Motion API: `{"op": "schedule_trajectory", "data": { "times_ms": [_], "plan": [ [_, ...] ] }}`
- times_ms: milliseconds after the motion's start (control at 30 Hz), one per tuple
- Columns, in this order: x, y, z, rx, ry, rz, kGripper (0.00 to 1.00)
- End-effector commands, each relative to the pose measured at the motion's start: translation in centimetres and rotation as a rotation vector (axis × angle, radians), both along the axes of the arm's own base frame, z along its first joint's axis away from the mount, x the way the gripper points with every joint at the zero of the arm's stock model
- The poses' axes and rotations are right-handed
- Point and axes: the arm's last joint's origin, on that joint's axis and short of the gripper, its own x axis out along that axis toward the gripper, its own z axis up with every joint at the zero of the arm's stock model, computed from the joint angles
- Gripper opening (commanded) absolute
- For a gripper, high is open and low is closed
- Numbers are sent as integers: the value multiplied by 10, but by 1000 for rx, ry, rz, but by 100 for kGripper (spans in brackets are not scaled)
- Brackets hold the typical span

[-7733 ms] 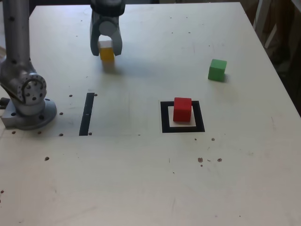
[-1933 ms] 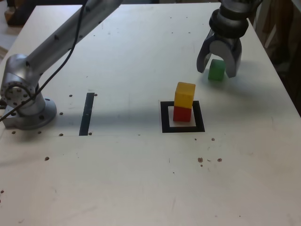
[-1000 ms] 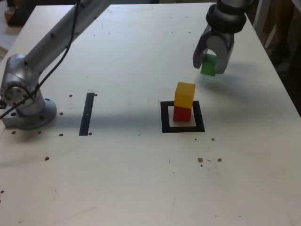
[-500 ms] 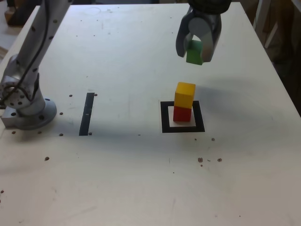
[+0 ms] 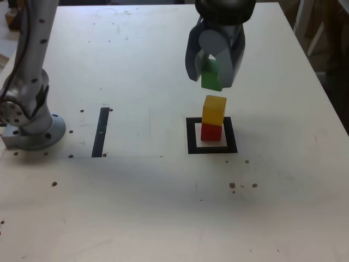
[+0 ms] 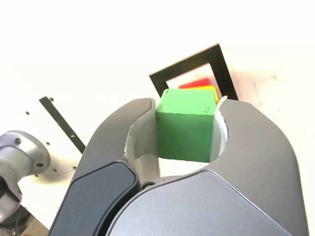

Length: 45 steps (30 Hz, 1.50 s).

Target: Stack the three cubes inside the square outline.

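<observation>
The jaws are clamped on the green cube (image 5: 211, 76), held by the gripper (image 5: 213, 75) in the air just above the yellow cube (image 5: 214, 109). That cube sits on the red cube (image 5: 211, 132) inside the square outline (image 5: 191, 136) on the table (image 5: 163, 207).

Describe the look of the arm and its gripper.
The arm is silver-grey metal tubing on a round bolted base, with a black cable along it. The gripper has two broad, curved, dark grey fingers with pale inner linings.
</observation>
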Motion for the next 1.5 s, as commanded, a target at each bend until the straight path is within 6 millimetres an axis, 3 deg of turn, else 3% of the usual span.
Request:
{"op": "schedule_trajectory", "data": {
  "times_ms": [0,733,800,933,1000,1267,1467],
  "plan": [
    [-1,-4,2,-2,-9,0,28],
    [4,-13,-18,-32,-4,8,29],
    [4,-13,-19,-32,1,8,39],
    [3,-13,-23,-32,11,8,80],
    [2,-13,-23,-32,15,8,95],
    [-4,-12,-15,-21,-7,9,99],
    [-27,-8,6,20,-49,30,99]
  ]
}}
